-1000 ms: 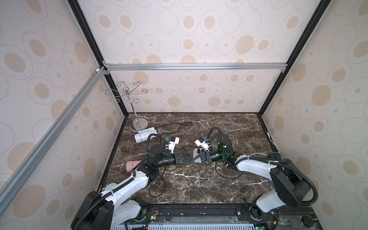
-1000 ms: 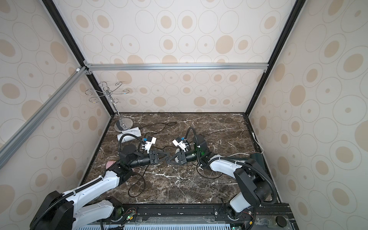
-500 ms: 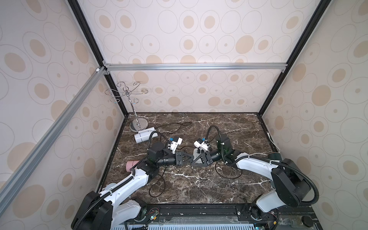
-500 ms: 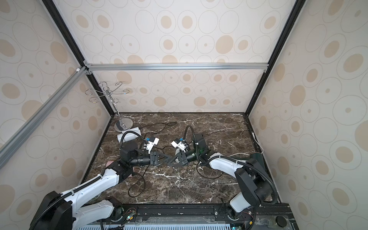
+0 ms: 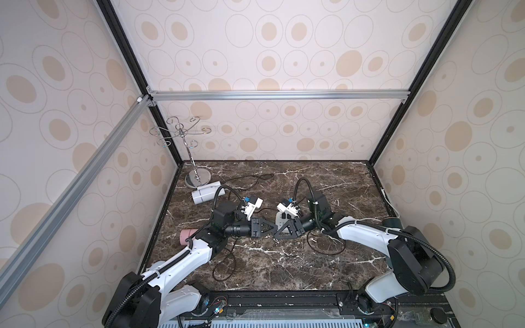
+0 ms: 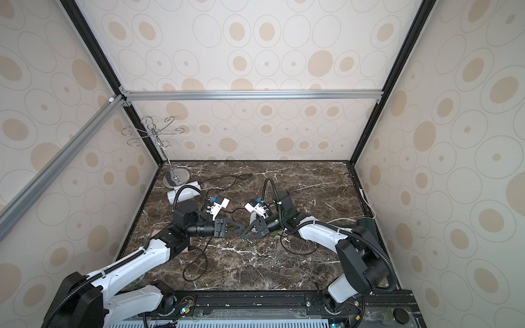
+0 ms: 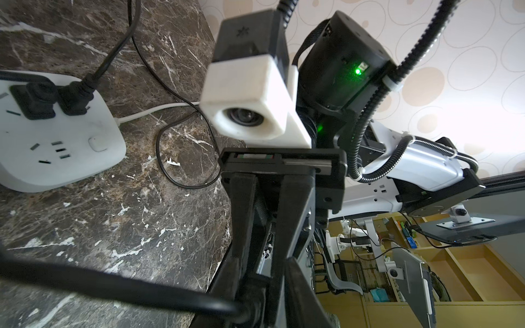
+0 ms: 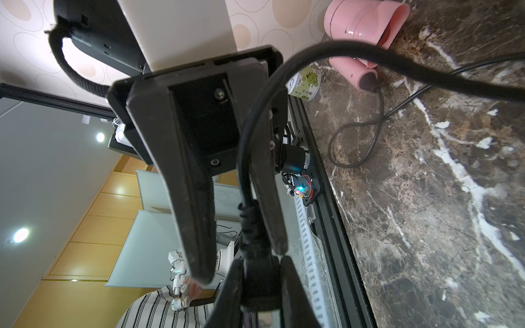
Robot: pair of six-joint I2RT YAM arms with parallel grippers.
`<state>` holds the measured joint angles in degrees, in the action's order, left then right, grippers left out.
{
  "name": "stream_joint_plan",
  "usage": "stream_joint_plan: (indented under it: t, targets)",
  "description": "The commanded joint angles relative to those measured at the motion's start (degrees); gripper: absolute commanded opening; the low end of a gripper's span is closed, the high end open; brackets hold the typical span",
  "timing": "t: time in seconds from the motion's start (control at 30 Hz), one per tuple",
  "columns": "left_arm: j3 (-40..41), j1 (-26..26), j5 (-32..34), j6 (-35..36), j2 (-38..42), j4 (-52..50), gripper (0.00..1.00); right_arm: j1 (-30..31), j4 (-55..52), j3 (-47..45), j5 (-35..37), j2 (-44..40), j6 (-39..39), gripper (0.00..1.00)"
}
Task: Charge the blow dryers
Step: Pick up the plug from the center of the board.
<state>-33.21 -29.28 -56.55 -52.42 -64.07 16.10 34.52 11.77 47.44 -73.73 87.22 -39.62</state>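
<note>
My two hands meet tip to tip well above the middle of the table, a dark brown marble slab with white veins. My right hand is clamped on one black plug, a blocky moulded body with a ribbed neck. Its thin round cord arcs away over the stone. My left hand stands narrow, its two flat black fingers either side of that ribbed neck. One finger lies against the neck and the other stands clear, so I see no grip there.

I count three blow dryers. The white blow dryer, a smooth short barrel, lies on its side near the back left corner, just beside the round foot of one chrome wire stand. The pink blow dryer, glossy plastic, lies by the left wall, half hidden by my left arm in both top views. The dark green blow dryer shows only as a rounded edge behind my right forearm, near the right wall. I cannot tell which dryer the held cord belongs to.

One white power strip, a rounded square of matte plastic, lies flat just beyond my right hand. Two seated plugs, both black, fill only some of its sockets, and one white cable leaves its side. One pale cup with a green print lies near the pink dryer.
</note>
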Motion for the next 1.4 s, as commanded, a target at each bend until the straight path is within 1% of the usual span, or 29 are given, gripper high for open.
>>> stream_joint_plan:
  t: [0.0, 0.03, 0.2, 0.37, 0.43, 0.47, 0.5, 0.57, 0.67, 0.7, 0.77, 0.9, 1.03, 1.1, 1.17, 1.23, 1.3, 1.37]
  targets:
    - [-2.26, 0.27, -3.51, 1.69, 1.23, 1.13, 0.22, -0.95, -2.18, 1.32, 0.76, -0.03, 1.48, 0.04]
    - [-2.28, 0.27, -3.66, 1.75, 1.40, 1.15, 0.20, -1.19, -2.44, 1.40, 0.71, -0.04, 1.68, 0.04]
    - [-2.19, 0.30, -3.95, 2.10, 1.36, 1.22, 0.15, -1.31, -2.98, 1.69, 0.52, -0.12, 1.99, 0.04]
    - [-2.31, 0.30, -4.16, 2.50, 1.06, 0.98, 0.00, -1.66, -4.82, 1.95, 0.82, -0.35, 3.14, 0.05]
    - [-2.44, 0.27, -4.14, 2.57, 1.06, 0.74, 0.00, -1.96, -4.91, 1.89, 1.00, -0.38, 3.18, 0.07]
    - [-2.68, 0.25, -3.86, 2.84, 1.06, 0.40, 0.00, -2.15, -5.00, 1.90, 1.25, -0.54, 3.14, 0.09]
    - [-2.90, 0.27, -3.55, 3.26, 1.06, 0.36, 0.00, -2.25, -5.17, 2.02, 1.50, -0.55, 3.14, 0.14]
    - [-3.58, 0.41, -2.38, 4.12, 1.14, -2.30, 0.00, -2.60, -5.22, 2.12, 1.84, -0.70, 3.12, 0.21]
    - [-4.86, 1.29, 1.65, 4.85, 1.20, -5.30, 0.00, -3.05, -5.90, 2.13, 2.66, -1.38, 3.33, 0.41]
    - [-5.46, 1.68, 3.26, 5.31, 1.11, -6.41, 0.00, -3.31, -6.33, 2.05, 3.21, -1.89, 3.62, 0.45]
    - [-7.01, 1.86, 7.11, 6.32, 0.19, -9.67, 0.00, -4.13, -7.53, 1.89, 4.57, -3.19, 4.40, 0.49]
    - [-8.18, 1.99, 14.02, 5.58, -2.98, -10.58, 0.00, -6.75, -10.72, 1.54, 9.78, -6.41, 5.84, 0.50]
    - [-8.45, 1.81, 24.92, 5.19, -4.87, -11.27, 0.00, -7.76, -15.33, 2.50, 15.00, -10.32, 8.60, 0.50]
    - [-7.64, 1.15, 30.73, 4.46, -5.48, -9.42, 0.00, -7.74, -19.25, 3.55, 19.39, -12.35, 11.34, 0.50]
    - [-6.93, -0.28, 36.84, 3.71, -6.04, -8.23, 0.00, -7.80, -23.96, 4.81, 24.77, -14.09, 14.08, 0.50]
    - [-7.70, -2.79, 43.62, 4.66, -7.26, -8.98, 0.00, -7.80, -27.88, 5.88, 30.70, -15.23, 16.46, 0.50]
    - [-8.98, -5.92, 50.92, 5.38, -9.06, -10.17, 0.00, -7.80, -30.34, 6.30, 35.64, -15.91, 18.30, 0.50]
    - [-10.03, -8.77, 55.70, 5.43, -10.76, -9.83, 0.00, -7.80, -31.44, 6.28, 38.95, -16.43, 19.08, 0.50]
